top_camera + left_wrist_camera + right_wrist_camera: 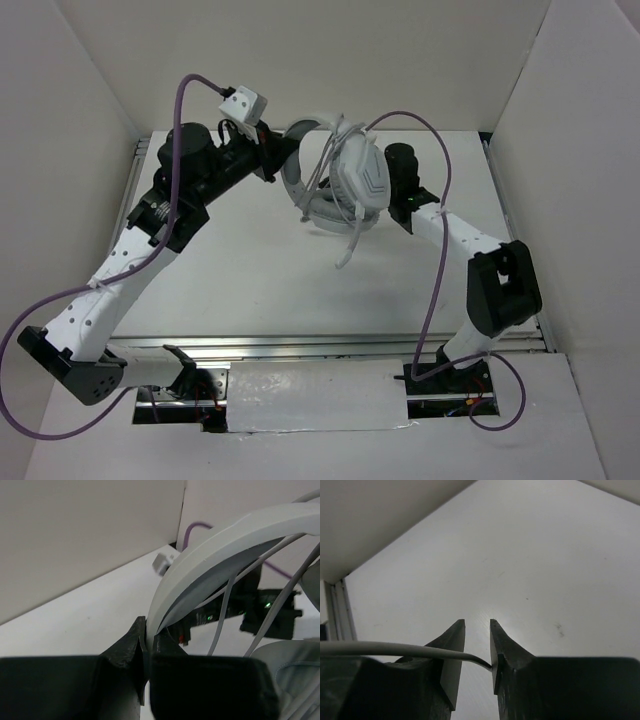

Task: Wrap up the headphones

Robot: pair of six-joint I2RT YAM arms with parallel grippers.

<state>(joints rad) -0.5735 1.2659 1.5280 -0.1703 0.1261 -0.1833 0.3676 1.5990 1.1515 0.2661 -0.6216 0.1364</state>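
Note:
The light grey-white headphones point(362, 180) hang above the table's far middle, with the mic boom point(347, 250) pointing down. Thin grey cable strands point(325, 165) cross the headband and ear cup. My left gripper point(272, 165) is shut on the headband's left end; in the left wrist view the jaws point(146, 635) pinch the white band point(225, 540), with cable strands point(225, 610) and the ear cup point(290, 665) to the right. My right gripper point(392, 175) sits just right of the ear cup. Its jaws point(477, 622) stand slightly apart, and the cable point(395, 650) crosses the left finger and touches the right one.
White enclosure walls point(70, 120) close in on the left, back and right. Purple arm cables point(440, 250) loop over both arms. A metal rail point(300, 345) runs along the table's near edge. The right arm's black body with a green light point(270, 607) shows behind the headband.

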